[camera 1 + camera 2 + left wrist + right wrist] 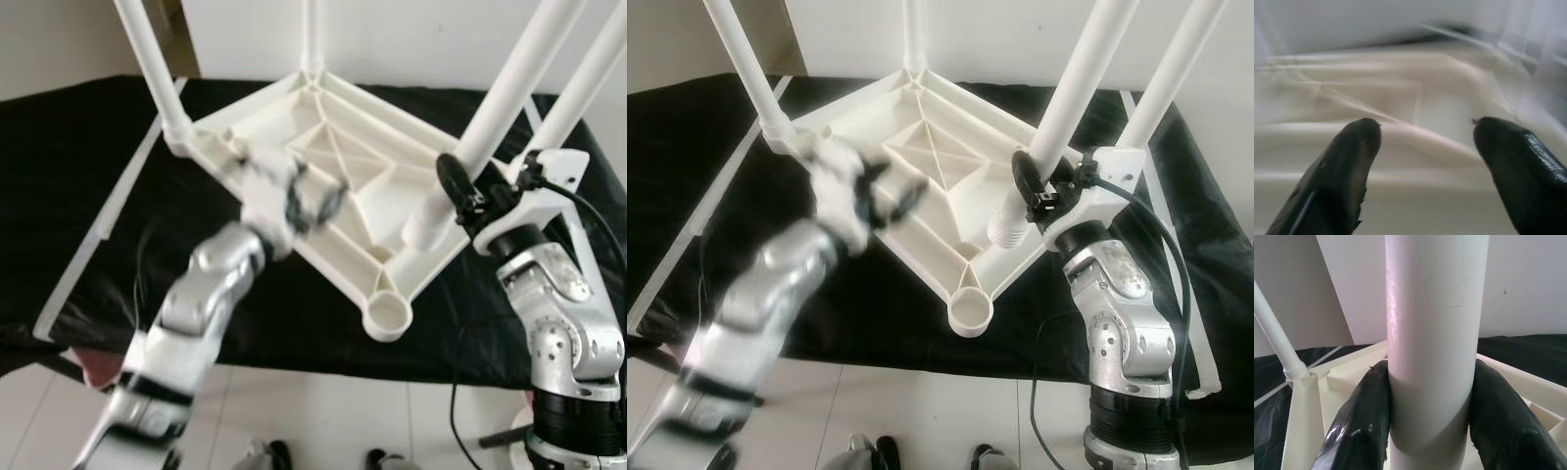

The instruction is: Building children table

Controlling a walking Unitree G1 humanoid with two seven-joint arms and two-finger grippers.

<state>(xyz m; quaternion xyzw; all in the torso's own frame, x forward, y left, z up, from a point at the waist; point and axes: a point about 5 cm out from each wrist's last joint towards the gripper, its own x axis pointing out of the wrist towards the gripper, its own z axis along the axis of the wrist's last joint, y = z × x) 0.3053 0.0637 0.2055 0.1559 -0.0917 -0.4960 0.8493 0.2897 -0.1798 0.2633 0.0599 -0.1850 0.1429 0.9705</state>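
A black cloth [88,196] covers a low surface against a pale wall [411,34], with white tiled floor [323,421] in front of it. On the cloth lies the white table top [333,162], upside down, ribbed underside up, turned so one corner with an empty round socket [388,315] points toward the robot. Three white legs stand in the other corners. A fourth leg [1073,83] is tilted, its threaded end held above the underside near the empty socket. The right gripper [1050,184] is clamped around this leg, a black finger on each side. The left gripper [312,201], blurred, reaches over the table top's left edge; its fingers [1352,161] are spread apart with nothing between them
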